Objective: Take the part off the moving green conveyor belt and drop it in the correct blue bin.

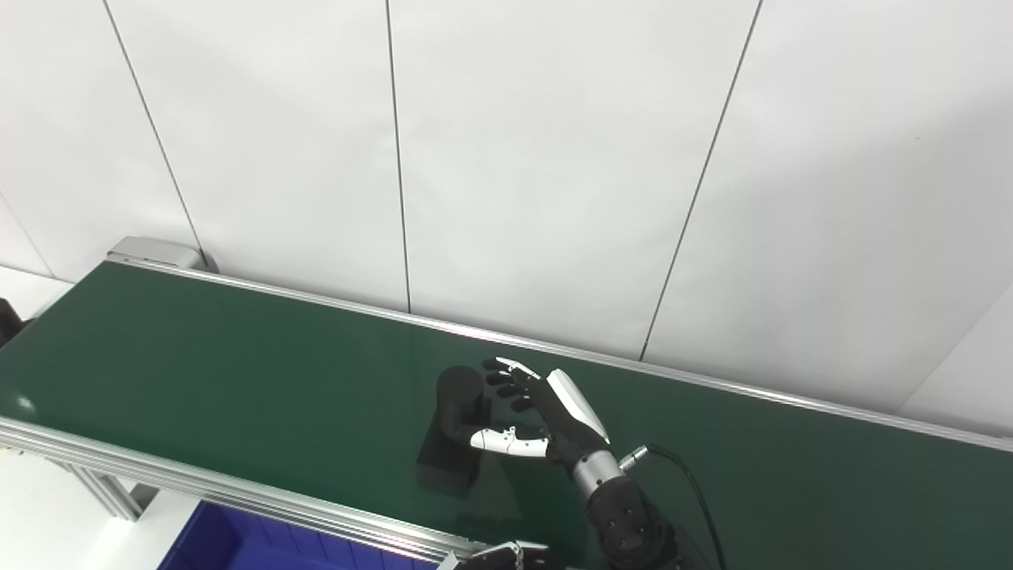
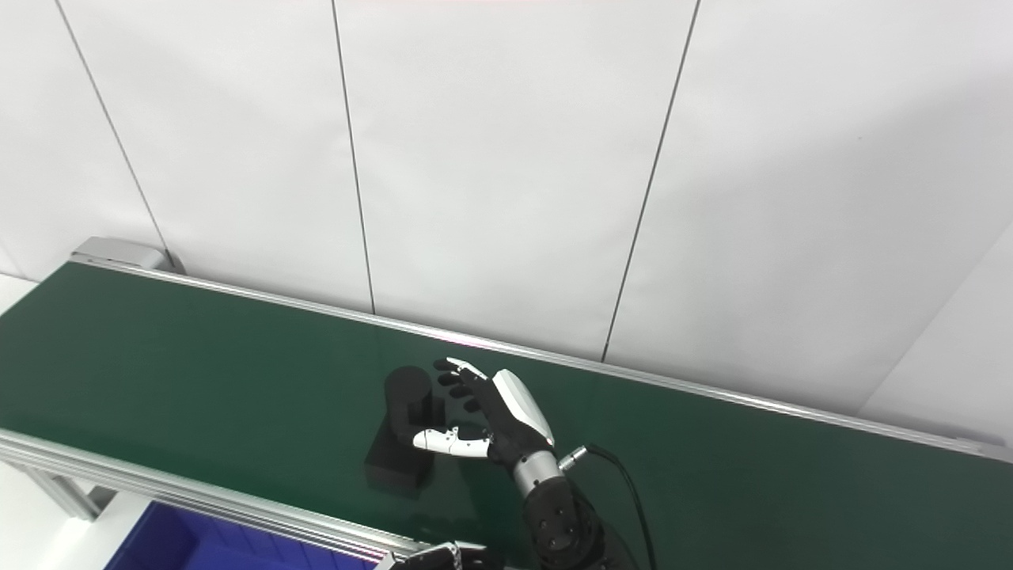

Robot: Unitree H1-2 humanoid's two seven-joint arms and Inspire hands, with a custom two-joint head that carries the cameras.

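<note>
One hand does the work at this moment: the right hand [image 1: 546, 416] reaches over the green belt [image 1: 237, 372] with its fingers [image 1: 506, 378] spread and its thumb [image 1: 506, 441] stretched sideways. Both come up against the black part [image 1: 455, 431], the thumb across its near side and the fingertips beside its round top, yet the grip is not closed and the part sits flat on the belt. It holds nothing yet.

That part lies about midway along the belt, nearer the front rail [image 1: 198, 483] than the back. It looks like a rectangular block with an upright round post at its far end, matt black and plain. Judged by its shape and finish, it is probably a stiff, fairly light piece of plastic or foam that will not crush or bend, with a dull surface that should not slip much. The post seems the best place to take hold, thumb on 1 side and fingers on the other, since the low block offers little height to pinch.

Below the front rail a blue bin [image 1: 237, 542] shows at the bottom edge. The left hand [image 1: 506, 558] barely peeks in there, and whether it is open cannot be told.
</note>
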